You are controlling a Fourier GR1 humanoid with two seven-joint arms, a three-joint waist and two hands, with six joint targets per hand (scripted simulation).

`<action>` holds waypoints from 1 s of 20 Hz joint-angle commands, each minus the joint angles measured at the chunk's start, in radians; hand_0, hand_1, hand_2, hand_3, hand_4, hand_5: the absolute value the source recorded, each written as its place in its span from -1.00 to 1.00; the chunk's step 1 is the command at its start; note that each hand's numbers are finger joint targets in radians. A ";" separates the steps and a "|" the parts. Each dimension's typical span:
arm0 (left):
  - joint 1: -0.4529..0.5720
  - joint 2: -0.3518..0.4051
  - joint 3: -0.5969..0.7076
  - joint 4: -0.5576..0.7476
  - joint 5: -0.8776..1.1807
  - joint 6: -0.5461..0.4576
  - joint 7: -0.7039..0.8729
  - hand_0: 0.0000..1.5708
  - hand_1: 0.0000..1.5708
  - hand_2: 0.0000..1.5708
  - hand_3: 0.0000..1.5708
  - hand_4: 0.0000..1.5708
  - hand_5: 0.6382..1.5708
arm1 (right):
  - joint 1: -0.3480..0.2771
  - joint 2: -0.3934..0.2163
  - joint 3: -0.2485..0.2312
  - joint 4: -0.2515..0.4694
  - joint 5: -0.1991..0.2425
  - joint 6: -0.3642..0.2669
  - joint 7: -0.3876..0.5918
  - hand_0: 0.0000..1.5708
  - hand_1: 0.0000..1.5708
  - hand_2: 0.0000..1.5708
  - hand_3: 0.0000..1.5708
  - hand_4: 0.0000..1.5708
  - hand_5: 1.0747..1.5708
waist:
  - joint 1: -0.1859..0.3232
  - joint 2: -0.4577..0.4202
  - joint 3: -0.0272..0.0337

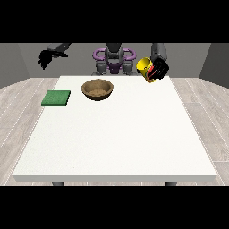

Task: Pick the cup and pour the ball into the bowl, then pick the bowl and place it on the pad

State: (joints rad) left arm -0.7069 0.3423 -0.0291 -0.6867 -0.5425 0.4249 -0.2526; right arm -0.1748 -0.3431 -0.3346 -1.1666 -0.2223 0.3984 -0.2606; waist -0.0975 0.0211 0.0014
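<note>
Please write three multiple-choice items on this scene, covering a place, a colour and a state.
1. Where does the green pad lie relative to the bowl?
A. At the view's left of it
B. At the view's right of it
C. Under it

2. What colour is the cup?
A. Blue
B. Yellow
C. White

3. In what state is the cup?
A. Standing on the table
B. Lying inside the bowl
C. Held tilted in the air

Key: 1 A, the green pad lies on the table at the view's left of the bowl. 2 B, the cup is yellow. 3 C, the hand at the view's right holds it tilted, above the table's far edge.
</note>
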 commanded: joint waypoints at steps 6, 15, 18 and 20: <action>-0.114 -0.084 -0.162 -0.007 -0.284 0.102 0.305 0.91 0.91 1.00 1.00 0.92 0.30 | -0.009 -0.010 -0.009 0.082 0.022 0.021 -0.088 -1.00 -1.00 -1.00 -1.00 -1.00 1.00 | -0.006 0.002 0.0003; -0.204 -0.172 -0.448 0.067 -0.671 -0.016 0.570 0.93 0.93 1.00 1.00 0.80 0.59 | 0.019 -0.045 -0.019 0.133 -0.008 0.078 -0.024 -1.00 -1.00 -1.00 -1.00 -1.00 1.00 | -0.041 -0.135 0.0011; -0.262 -0.221 -0.537 0.083 -0.777 -0.082 0.598 0.89 0.89 1.00 1.00 1.00 0.21 | -0.033 -0.035 -0.005 0.146 0.012 0.058 -0.045 -1.00 -1.00 -1.00 -1.00 -1.00 1.00 | -0.024 -0.074 0.0011; -0.287 -0.236 -0.571 0.104 -0.825 -0.126 0.612 0.91 0.91 1.00 1.00 1.00 -0.10 | -0.047 -0.036 -0.007 0.136 0.008 0.052 -0.035 -1.00 -1.00 -1.00 -1.00 -1.00 1.00 | -0.057 -0.063 0.0001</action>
State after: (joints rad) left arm -0.9489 0.1439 -0.5132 -0.6084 -1.2547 0.3656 0.3176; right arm -0.1990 -0.3791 -0.3427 -1.0354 -0.2190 0.4596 -0.2932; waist -0.1372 -0.0583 0.0023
